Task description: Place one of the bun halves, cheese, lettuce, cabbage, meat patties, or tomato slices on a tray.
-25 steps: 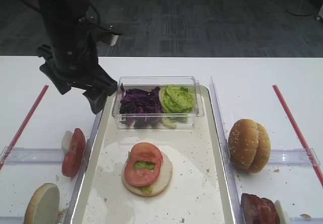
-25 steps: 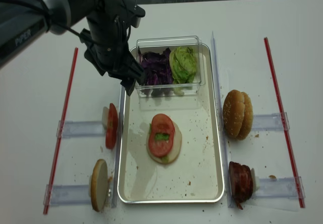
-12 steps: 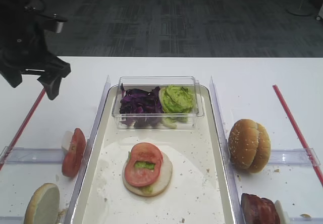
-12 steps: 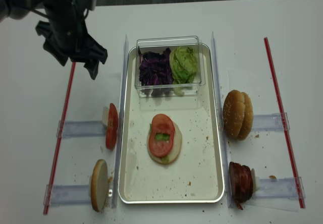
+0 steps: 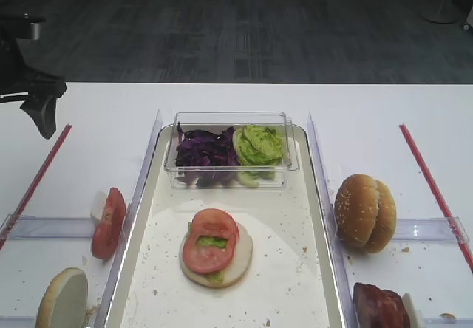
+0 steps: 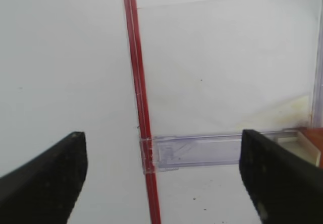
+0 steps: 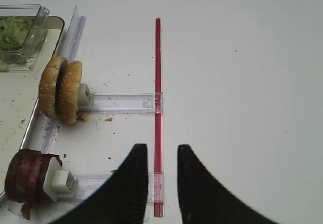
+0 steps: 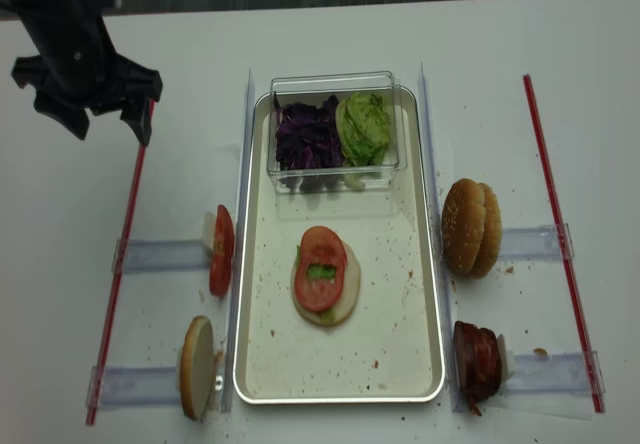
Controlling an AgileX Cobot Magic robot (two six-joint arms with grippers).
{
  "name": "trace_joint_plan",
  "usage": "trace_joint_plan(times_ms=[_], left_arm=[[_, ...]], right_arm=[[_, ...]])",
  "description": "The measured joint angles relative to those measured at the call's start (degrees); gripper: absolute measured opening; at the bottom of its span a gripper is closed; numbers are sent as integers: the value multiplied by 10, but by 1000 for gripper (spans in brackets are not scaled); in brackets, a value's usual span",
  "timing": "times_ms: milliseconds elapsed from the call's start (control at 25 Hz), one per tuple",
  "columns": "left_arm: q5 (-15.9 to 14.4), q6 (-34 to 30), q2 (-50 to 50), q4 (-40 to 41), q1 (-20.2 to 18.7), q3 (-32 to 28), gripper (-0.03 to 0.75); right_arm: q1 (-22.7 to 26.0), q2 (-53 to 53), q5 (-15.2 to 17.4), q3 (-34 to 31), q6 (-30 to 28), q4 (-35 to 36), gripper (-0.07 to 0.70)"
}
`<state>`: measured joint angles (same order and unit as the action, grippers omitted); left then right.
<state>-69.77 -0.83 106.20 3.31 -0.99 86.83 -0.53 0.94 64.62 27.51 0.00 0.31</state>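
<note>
On the long cream-white tray with the raised silvery rim (image 8: 430,294), one round red tomato slice (image 8: 322,268) with paler pink flesh lies flat on a bit of green lettuce (image 8: 320,273) and a pale cut-face bun half (image 8: 345,299), near the tray's middle. Bare, crumb-speckled floor surrounds that stack on every side. More tomato slices (image 8: 220,250) stand on edge in a clear holder just left of the rim. My left tool (image 8: 88,116) hangs with jaws spread wide and empty over the white bench (image 8: 60,224), above the left red strip (image 8: 124,239). My right tool (image 7: 161,183) sits partly open, gripping nothing, facing the right red strip (image 7: 158,72).
</note>
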Motion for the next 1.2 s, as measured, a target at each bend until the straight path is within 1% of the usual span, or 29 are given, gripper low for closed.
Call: trace_joint_plan(times_ms=[120, 440, 800, 1200], left_arm=[[-1, -12, 0, -14, 1, 0, 566], [-1, -18, -1, -33, 1, -2, 566], [-1, -23, -53, -36, 1, -77, 566], [-1, -23, -186, -36, 1, -158, 566]], right_arm=[[0, 0, 0, 0, 0, -3, 193], [0, 0, 0, 0, 0, 0, 193], [0, 0, 0, 0, 0, 0, 193], [0, 0, 0, 0, 0, 0, 193]])
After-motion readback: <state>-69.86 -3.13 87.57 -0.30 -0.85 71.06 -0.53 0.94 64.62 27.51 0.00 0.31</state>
